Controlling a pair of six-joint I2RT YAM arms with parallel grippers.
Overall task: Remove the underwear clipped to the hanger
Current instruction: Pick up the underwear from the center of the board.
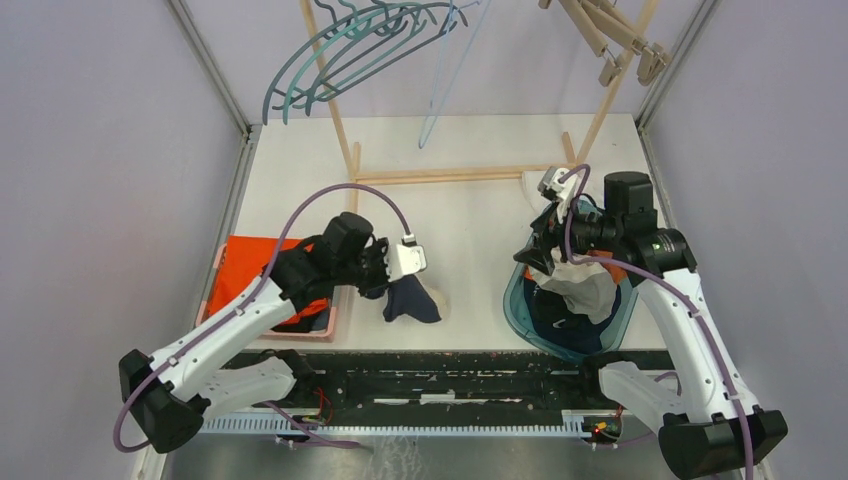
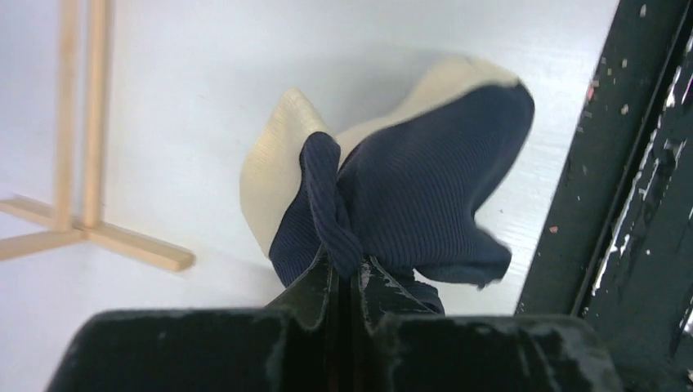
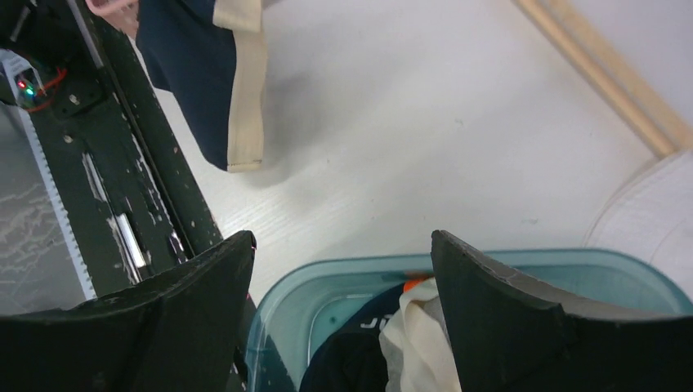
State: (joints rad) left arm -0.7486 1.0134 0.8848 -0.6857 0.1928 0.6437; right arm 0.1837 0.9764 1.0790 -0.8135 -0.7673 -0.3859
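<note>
White tabletop (image 1: 470, 215) fills the cell between pale walls, with a wooden rack (image 1: 450, 176) standing at its far side and teal hangers (image 1: 345, 50) hung at the upper left. Your left gripper (image 2: 347, 273) sits near the middle of the near edge, its jaws pressed together on a fold of the navy underwear (image 2: 425, 192). The piece is ribbed and has a cream waistband (image 2: 270, 167) showing behind it. From above it droops from the fingers over the table, just far of the black rail (image 1: 450, 365), and you cannot tell whether its lower edge touches the surface. Left of that arm, a bright orange cloth (image 1: 260, 255) lies folded with a pink tray (image 1: 335, 327). Your right gripper (image 3: 343, 245) hangs on the right side above the far-left rim of a teal bin (image 3: 343, 273), its jaws wide apart and holding nothing. Inside the bin you can see a heap of garments (image 1: 580, 290) in cream, dark navy and a little orange.
</note>
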